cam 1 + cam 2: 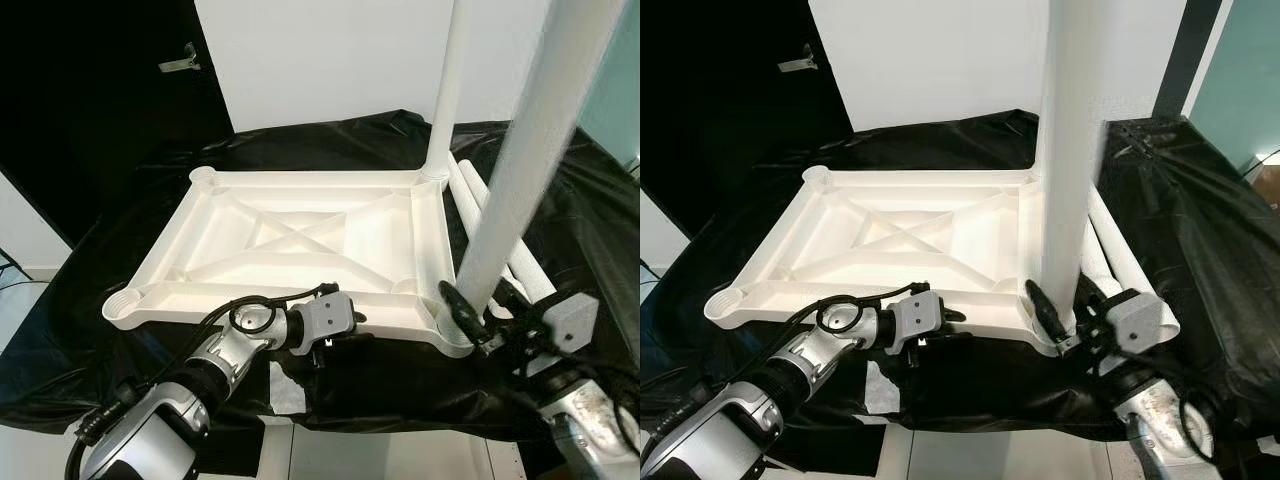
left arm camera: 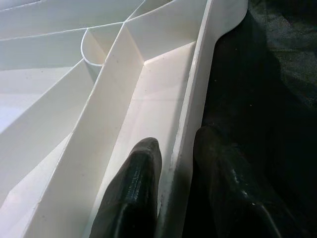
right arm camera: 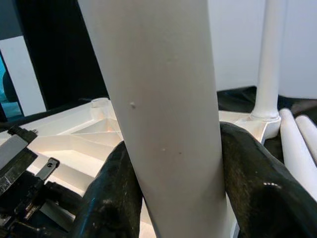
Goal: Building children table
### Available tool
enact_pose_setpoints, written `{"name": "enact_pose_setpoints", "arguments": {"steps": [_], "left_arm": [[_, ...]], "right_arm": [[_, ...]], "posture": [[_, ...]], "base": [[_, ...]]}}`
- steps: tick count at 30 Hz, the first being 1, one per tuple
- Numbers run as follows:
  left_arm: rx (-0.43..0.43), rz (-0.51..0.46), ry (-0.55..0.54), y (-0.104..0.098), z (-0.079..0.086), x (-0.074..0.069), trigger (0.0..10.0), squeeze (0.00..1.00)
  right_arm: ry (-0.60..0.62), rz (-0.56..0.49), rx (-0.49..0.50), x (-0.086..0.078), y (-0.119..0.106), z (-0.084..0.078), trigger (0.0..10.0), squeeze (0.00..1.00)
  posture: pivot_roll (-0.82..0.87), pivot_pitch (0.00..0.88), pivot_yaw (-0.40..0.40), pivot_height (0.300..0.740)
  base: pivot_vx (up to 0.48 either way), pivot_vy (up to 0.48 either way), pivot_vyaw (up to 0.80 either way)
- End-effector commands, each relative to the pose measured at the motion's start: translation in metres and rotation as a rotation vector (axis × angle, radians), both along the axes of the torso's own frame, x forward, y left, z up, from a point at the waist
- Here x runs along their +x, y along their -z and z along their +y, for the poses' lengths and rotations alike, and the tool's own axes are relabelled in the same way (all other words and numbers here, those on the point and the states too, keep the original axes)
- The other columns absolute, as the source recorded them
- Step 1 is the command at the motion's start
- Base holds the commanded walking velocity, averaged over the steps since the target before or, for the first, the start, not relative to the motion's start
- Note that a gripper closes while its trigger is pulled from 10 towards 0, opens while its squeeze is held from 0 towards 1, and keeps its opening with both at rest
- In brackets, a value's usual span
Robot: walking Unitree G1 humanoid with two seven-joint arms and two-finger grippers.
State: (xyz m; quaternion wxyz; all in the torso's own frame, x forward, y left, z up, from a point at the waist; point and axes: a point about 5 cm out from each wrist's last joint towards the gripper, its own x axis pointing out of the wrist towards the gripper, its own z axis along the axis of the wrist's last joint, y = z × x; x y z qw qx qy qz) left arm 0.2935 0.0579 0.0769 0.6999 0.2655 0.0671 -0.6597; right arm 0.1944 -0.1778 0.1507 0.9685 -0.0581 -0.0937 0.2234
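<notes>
Your tabletop (image 1: 300, 240) lies upside down on the black cloth (image 1: 590, 230), ribs facing up. One leg (image 1: 446, 90) stands seated in the far corner socket beyond your right gripper (image 1: 470, 318). That gripper has its fingers closed around a second leg (image 1: 520, 160) low on the shaft, holding it roughly upright with its foot at the near corner socket directly below the fingers; you cannot tell from here whether it is fully seated. It leans a little, so I judge it is partway home.

Your left gripper (image 2: 173, 198) straddles the tabletop's near rim, one finger inside the rim and one outside, clamped on it and steadying the piece.

Two spare legs (image 1: 500, 235) lie on the cloth just beyond your right gripper, to the right of the tabletop. The two corner sockets (image 1: 208, 178) away past your left gripper are empty, so about half the job remains.
</notes>
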Motion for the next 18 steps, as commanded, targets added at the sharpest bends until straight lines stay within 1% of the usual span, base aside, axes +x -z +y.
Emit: {"name": "enact_pose_setpoints", "arguments": {"steps": [1,2,4,6,8,10,13,18], "left_arm": [[0.175,0.182,0.156,0.032,0.011,-0.023,10.0,0.0],[0.175,0.182,0.156,0.032,0.011,-0.023,10.0,0.0],[0.175,0.182,0.156,0.032,0.011,-0.023,10.0,0.0],[0.175,0.181,0.159,0.032,0.01,-0.023,10.0,0.0],[0.175,0.18,0.161,0.032,0.009,-0.023,10.0,0.0],[0.175,0.18,0.161,0.032,0.009,-0.023,10.0,0.0],[0.172,0.179,0.16,0.032,0.009,-0.023,10.0,0.0],[0.173,0.18,0.157,0.032,0.01,-0.023,10.0,0.0]], "right_arm": [[-0.008,0.368,0.03,-0.014,0.057,0.001,10.0,0.0],[0.018,0.385,0.063,-0.013,0.057,-0.001,10.0,0.0],[0.018,0.385,0.063,-0.013,0.057,-0.001,10.0,0.0],[0.064,0.383,0.118,-0.009,0.053,-0.005,10.0,0.0],[0.075,0.379,0.136,-0.006,0.049,-0.006,10.0,0.0],[0.075,0.379,0.136,-0.006,0.049,-0.006,10.0,0.0],[0.061,0.392,0.167,-0.004,0.044,-0.006,10.0,0.0],[0.044,0.419,0.168,-0.004,0.043,-0.005,10.0,0.0]], "posture": [[-0.24,0.053,0.089,0.74],[-0.24,0.054,0.089,0.74],[-0.24,0.054,0.089,0.74],[-0.24,0.054,0.089,0.74],[-0.25,0.053,0.09,0.74],[-0.25,0.053,0.09,0.74],[-0.24,0.051,0.086,0.74],[-0.24,0.05,0.085,0.74]], "base": [[0.0,0.0,0.0],[0.0,0.0,0.0],[0.0,0.0,0.0],[0.0,0.0,0.0],[0.0,0.0,0.0],[0.0,0.0,0.0],[0.0,0.0,0.0],[0.0,0.0,0.0]]}}
